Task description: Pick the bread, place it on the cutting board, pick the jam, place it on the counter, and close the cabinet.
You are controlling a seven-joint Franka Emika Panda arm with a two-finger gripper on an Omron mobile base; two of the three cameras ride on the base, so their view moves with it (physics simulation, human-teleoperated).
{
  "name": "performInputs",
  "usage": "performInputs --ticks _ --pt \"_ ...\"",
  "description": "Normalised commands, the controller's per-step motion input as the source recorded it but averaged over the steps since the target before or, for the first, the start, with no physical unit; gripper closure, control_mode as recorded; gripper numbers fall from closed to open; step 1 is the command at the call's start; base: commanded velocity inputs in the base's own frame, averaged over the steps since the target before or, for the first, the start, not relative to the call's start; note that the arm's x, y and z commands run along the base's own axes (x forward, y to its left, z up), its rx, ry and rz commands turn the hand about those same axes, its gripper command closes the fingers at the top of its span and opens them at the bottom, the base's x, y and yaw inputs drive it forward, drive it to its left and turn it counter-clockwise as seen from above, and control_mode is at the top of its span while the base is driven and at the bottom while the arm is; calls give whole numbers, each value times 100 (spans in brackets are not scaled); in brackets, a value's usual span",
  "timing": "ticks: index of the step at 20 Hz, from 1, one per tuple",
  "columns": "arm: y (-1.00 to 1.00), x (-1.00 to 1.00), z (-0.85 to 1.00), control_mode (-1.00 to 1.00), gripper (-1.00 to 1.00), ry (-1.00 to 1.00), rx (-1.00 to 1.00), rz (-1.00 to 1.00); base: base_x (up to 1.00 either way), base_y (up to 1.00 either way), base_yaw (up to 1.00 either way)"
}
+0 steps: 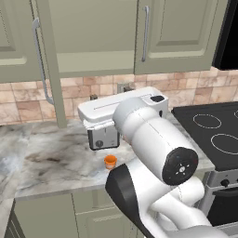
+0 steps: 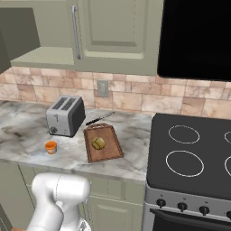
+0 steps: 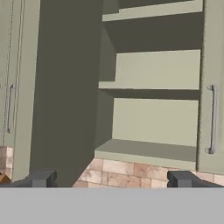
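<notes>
The bread (image 2: 98, 143) lies on the cutting board (image 2: 108, 153), right of the toaster. The jam (image 2: 51, 147) (image 1: 110, 161) stands on the counter (image 2: 22, 131) in front of the toaster, near the front edge. The cabinet (image 3: 153, 148) is open: its left door (image 1: 50, 69) is swung out towards me, its right door (image 3: 212, 87) is shut, and bare shelves show inside. In the hand view my gripper (image 3: 111, 180) is open and holds nothing. It is raised and faces the open cabinet, with the inner face of the left door (image 3: 65, 87) just left of it.
A silver toaster (image 2: 65, 116) stands at the back of the counter, with a dark knife (image 2: 100, 118) lying beside it. A black stove top (image 2: 194, 149) lies to the right. My own arm (image 1: 153, 139) hides part of the toaster in the left base view.
</notes>
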Motion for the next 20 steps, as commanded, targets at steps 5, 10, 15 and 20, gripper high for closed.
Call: performInputs --ticks 5,10,15,20 --pt "25 0 -6 -100 -100 0 0 7 0 0 0" --pt "19 0 -8 -100 -100 0 0 5 0 0 0" --pt "19 0 -5 -100 -100 0 0 3 0 0 0" --pt "18 0 -5 -100 -100 0 0 2 0 0 0"
